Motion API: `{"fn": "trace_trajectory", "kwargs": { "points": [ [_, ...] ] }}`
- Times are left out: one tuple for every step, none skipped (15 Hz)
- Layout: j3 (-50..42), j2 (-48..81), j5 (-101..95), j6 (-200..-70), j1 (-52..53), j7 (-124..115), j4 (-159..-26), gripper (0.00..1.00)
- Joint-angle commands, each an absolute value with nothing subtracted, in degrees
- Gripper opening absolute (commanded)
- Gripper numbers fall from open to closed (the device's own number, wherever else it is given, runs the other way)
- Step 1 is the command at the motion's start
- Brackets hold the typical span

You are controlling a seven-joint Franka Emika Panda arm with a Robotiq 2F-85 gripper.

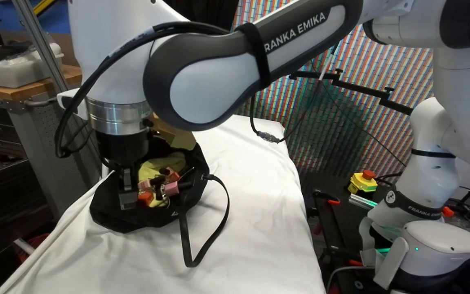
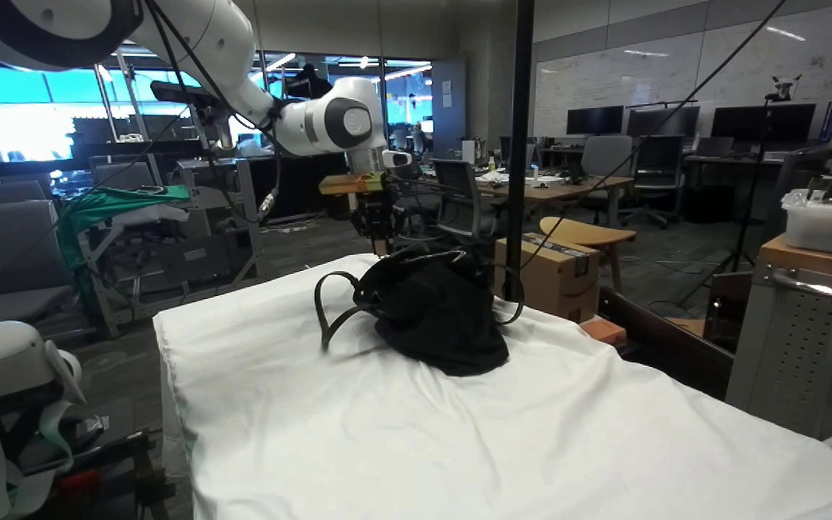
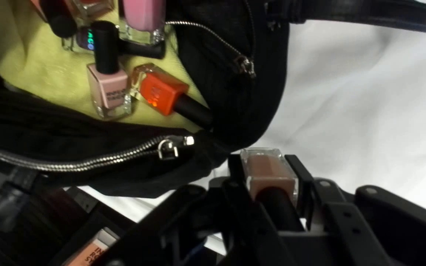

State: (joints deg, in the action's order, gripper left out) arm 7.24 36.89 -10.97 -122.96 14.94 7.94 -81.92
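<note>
My gripper (image 3: 266, 162) is shut on a small square glass bottle (image 3: 270, 171) of brownish-pink polish with a black cap, its glass base pointing away from the wrist. In both exterior views the gripper (image 1: 128, 198) (image 2: 380, 238) is at the rim of a black bag (image 1: 110, 210) (image 2: 445, 318). In the wrist view the open bag (image 3: 250, 111) has a yellow lining (image 3: 39, 70). Inside lie an orange bottle (image 3: 163, 90), a pale pink bottle (image 3: 111, 88), a bright pink bottle (image 3: 144, 14) and others partly cut off. The held bottle is outside the bag's opening in the wrist view.
The bag stands on a table with a white cloth (image 1: 255, 228) (image 2: 604, 448). A black strap (image 1: 214, 241) loops from the bag onto the cloth. A cart (image 1: 39, 106) with a white bin (image 1: 14, 71) stands beside the table. A cardboard box (image 2: 553, 278) is on the floor.
</note>
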Motion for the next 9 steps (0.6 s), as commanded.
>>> {"fn": "trace_trajectory", "kwargs": {
  "points": [
    [6.21, 33.73, -10.44, -124.14, 13.14, 5.78, -85.7, 0.15],
    [5.96, 33.69, -10.36, -123.86, 12.62, 5.45, -85.64, 0.15],
    [5.74, 33.65, -10.27, -123.8, 12.14, 5.12, -85.81, 0.15],
    [5.54, 33.79, -10.13, -123.55, 11.62, 4.86, -85.61, 0.15],
    [5.39, 33.78, -10.0, -123.53, 11.18, 4.57, -85.61, 0.15],
    [5.24, 33.81, -9.86, -123.5, 10.75, 4.43, -85.64, 0.15],
    [4.91, 33.78, -9.92, -123.69, 10.35, 4.05, -85.67, 0.15],
    [4.68, 33.87, -9.85, -123.53, 9.96, 3.76, -85.49, 0.15],
    [4.3, 34.0, -9.82, -123.53, 9.52, 3.23, -85.28, 0.15]
  ]
}}
